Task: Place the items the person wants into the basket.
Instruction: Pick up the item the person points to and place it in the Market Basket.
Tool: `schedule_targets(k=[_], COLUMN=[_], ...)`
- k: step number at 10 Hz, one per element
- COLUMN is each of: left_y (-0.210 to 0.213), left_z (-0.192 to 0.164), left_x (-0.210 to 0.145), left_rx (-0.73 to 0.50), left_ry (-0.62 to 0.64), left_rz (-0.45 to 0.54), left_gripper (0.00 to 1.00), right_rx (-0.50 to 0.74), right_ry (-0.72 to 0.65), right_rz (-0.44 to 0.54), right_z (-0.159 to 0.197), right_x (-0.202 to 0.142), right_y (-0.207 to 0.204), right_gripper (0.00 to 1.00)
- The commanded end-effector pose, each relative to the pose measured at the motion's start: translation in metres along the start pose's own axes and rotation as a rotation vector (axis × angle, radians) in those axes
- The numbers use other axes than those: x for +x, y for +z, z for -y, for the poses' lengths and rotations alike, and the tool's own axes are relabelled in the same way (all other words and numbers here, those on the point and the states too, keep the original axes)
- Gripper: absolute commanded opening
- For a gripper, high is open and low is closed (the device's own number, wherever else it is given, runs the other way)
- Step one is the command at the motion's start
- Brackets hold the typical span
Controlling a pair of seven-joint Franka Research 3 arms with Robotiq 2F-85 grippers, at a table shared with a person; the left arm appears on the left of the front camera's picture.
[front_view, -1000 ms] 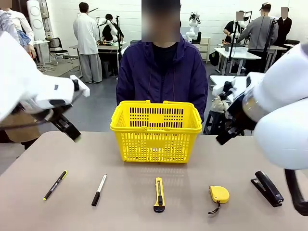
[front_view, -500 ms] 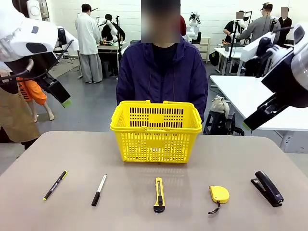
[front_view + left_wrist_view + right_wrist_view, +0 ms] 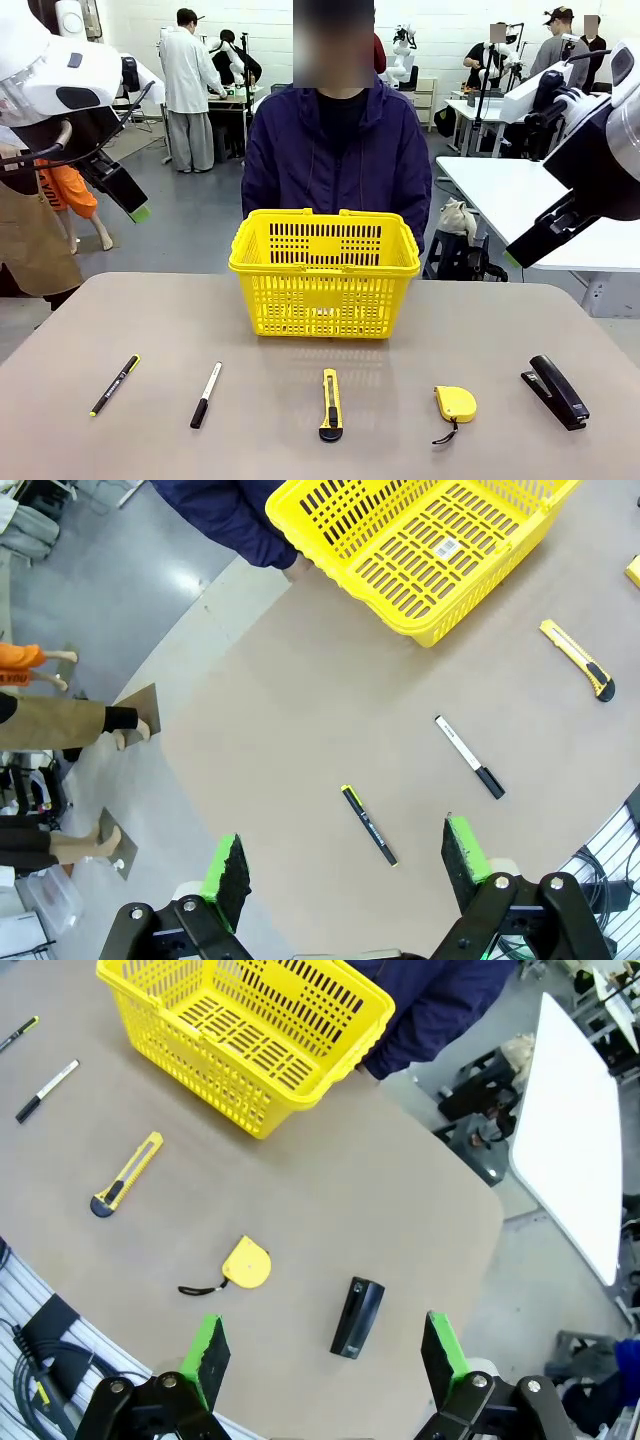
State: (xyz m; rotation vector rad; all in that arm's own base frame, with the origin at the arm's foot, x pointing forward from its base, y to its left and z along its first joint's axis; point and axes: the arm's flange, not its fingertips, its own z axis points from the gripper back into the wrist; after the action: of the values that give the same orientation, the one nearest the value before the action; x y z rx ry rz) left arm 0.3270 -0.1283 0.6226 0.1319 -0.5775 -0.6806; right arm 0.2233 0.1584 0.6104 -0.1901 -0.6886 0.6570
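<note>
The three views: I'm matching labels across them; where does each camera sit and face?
Front view: robot's side, facing across the table at the person; left arm and right arm at its edges.
Left wrist view: high, looking down past the left fingers at pen and marker.
Right wrist view: high, looking down past the right fingers at tape measure and stapler.
Both wrist views share the basket and utility knife.

left arm (image 3: 40, 72): glossy white rounded shell; dark oval inset and small dark square on the side; black cable (image 3: 40, 155) looped behind the pincer
left gripper (image 3: 345, 858): black linkage fingers; bright green pads (image 3: 228, 868) at the tips; round silver pivot screws (image 3: 188, 905) at each finger's base
right arm (image 3: 625, 140): rounded pale shell, black wrist block behind the pincer, thin black cable above
right gripper (image 3: 324, 1348): matching black fingers, green pads, silver pivot screws
</note>
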Motion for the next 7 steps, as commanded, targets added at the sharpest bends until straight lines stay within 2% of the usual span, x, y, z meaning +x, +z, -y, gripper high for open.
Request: schedule_targets(k=[1,2,4,5,7], left_y=[0.0,-0.009,-0.031,-0.036,-0.037], left_z=[0.0,-0.037,-0.101,-0.125,-0.18], left_x=[0.0,-0.014,-0.047,-0.063,-0.109], left_rx=[0.0,-0.191,-0.452,-0.519,-0.552], left_ry=[0.0,-0.006,0.067,0.108,0.193], left_rz=[0.0,0.054,0.159,0.189,0.258], left_gripper=[1.0,1.0,1.0,1.0,1.0], right_rx=[0.0,0.241,0.589,0.655,0.702], right_ry=[0.0,0.053,-0.026,-0.075,-0.175], right_rz=[0.0,0.035,0.191,0.243,0.322], right_z=[0.0,0.036,0.117,0.147,0.203], right_x=[0.0,-0.01,-0.047,-0.065,-0.11], right_y=[0.0,-0.006,-0.028,-0.037,-0.049], right_gripper=[1.0,1.0,1.0,1.0,1.0])
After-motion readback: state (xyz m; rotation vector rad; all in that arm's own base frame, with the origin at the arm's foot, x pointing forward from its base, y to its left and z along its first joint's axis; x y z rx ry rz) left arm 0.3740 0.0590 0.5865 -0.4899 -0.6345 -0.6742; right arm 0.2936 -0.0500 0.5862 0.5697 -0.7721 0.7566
